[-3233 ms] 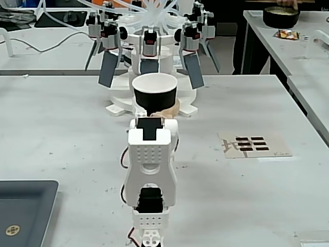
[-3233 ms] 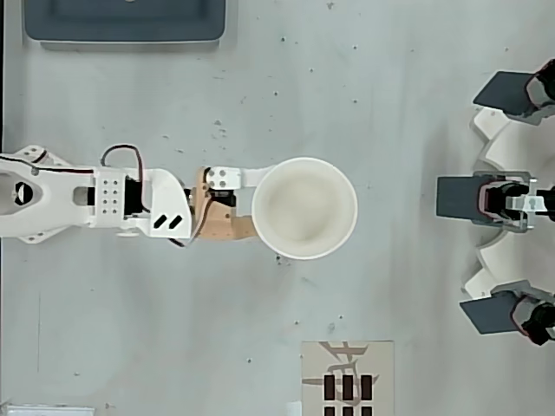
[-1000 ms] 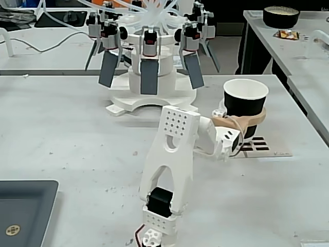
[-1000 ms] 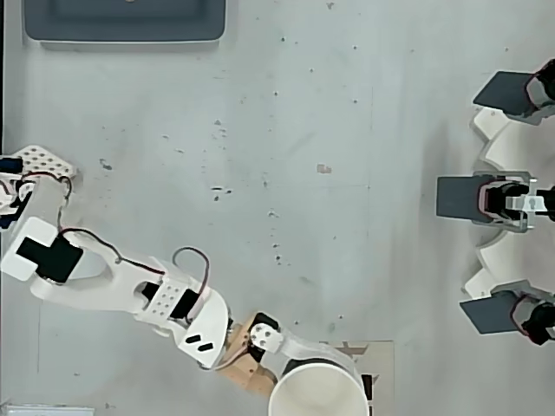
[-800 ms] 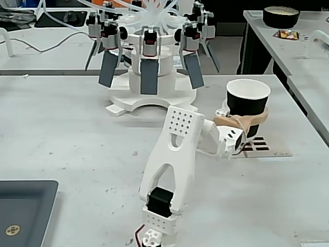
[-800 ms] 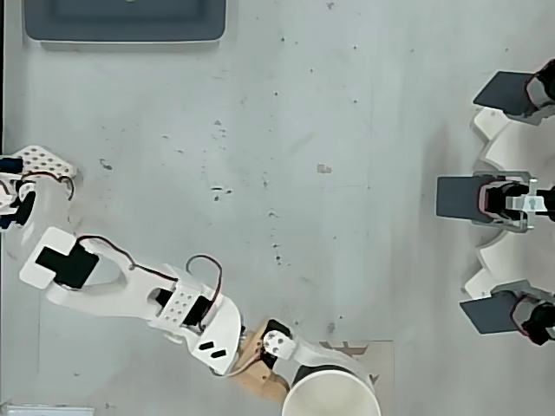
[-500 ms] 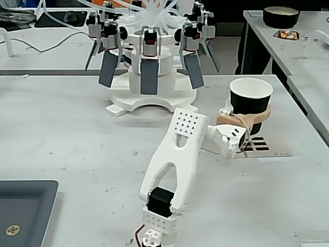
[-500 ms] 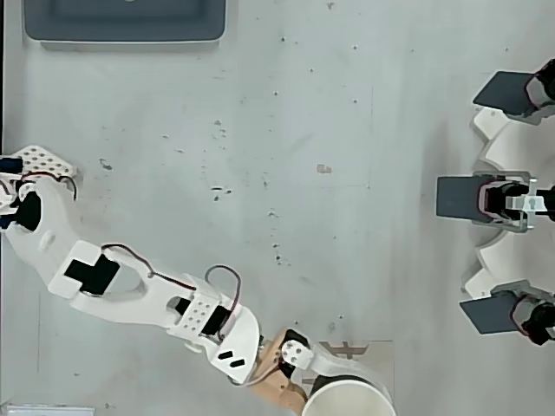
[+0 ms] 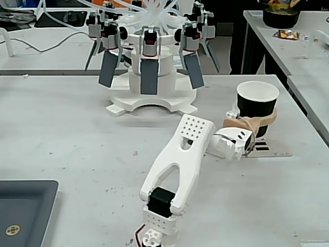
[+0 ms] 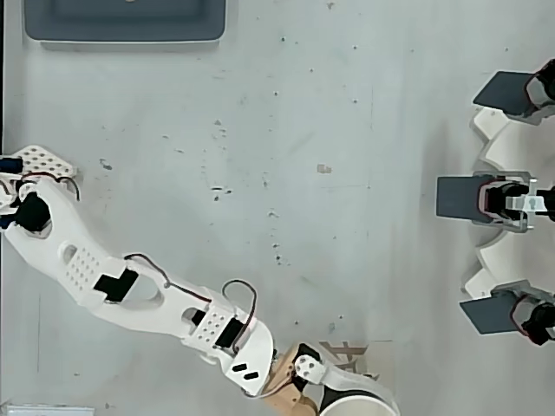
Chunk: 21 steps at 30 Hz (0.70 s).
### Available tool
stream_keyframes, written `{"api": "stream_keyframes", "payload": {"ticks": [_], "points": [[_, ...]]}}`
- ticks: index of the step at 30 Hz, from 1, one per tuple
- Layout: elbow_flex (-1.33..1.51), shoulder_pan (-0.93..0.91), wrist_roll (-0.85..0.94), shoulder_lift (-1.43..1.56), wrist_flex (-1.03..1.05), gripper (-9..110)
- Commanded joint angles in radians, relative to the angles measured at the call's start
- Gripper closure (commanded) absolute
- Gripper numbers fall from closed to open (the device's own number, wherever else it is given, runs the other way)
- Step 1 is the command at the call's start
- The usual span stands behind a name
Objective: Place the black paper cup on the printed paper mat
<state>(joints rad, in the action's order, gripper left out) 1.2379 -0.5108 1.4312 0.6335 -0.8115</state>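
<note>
The black paper cup (image 9: 257, 108) is clasped upright by the end effector (image 9: 253, 123), tan fingers (image 9: 248, 122) closed round its lower body. It is held over the printed paper mat (image 9: 267, 149); contact with the mat cannot be told. A white carousel rig (image 9: 150, 62) with grey paddles is seen behind on the table (image 9: 67, 118), well apart. A dark grey tray (image 9: 20, 211) lies at near left. In the overhead view only the cup rim (image 10: 355, 406) is seen at the bottom edge.
</note>
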Motion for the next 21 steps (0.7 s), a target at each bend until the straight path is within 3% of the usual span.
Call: {"api": "stream_keyframes", "payload": {"ticks": [1, 21], "points": [[-0.071, -0.011, -0.003, 0.003, 0.005, 91], [-0.129, -0.006, -0.025, -0.121, -0.034, 89]]}}
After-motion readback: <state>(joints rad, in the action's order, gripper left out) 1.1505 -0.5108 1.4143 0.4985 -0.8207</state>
